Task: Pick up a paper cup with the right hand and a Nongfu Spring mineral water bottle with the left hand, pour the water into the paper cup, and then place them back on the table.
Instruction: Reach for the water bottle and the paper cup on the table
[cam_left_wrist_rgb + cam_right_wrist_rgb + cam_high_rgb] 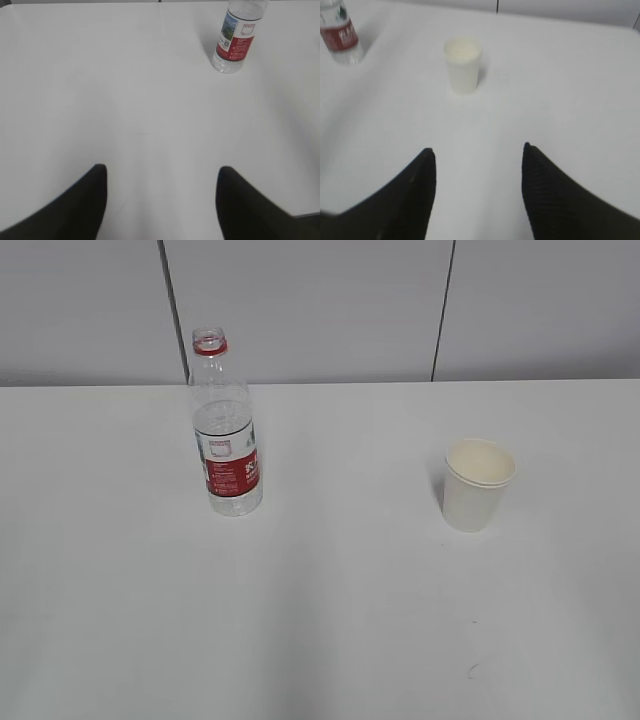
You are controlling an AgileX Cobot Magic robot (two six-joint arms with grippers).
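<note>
The Nongfu Spring bottle (pixel 227 430) stands upright and uncapped on the white table (pixel 330 620), left of centre, partly filled with water. The white paper cup (pixel 477 483) stands upright to its right. No arm shows in the exterior view. In the left wrist view my left gripper (pixel 162 172) is open and empty, with the bottle (pixel 236 37) far ahead to the upper right. In the right wrist view my right gripper (pixel 477 152) is open and empty, with the cup (pixel 462 65) ahead and slightly left, and the bottle (pixel 340 32) at the top left corner.
A grey panelled wall (pixel 320 310) runs behind the table's far edge. A small dark mark (pixel 472 670) lies on the tabletop near the front right.
</note>
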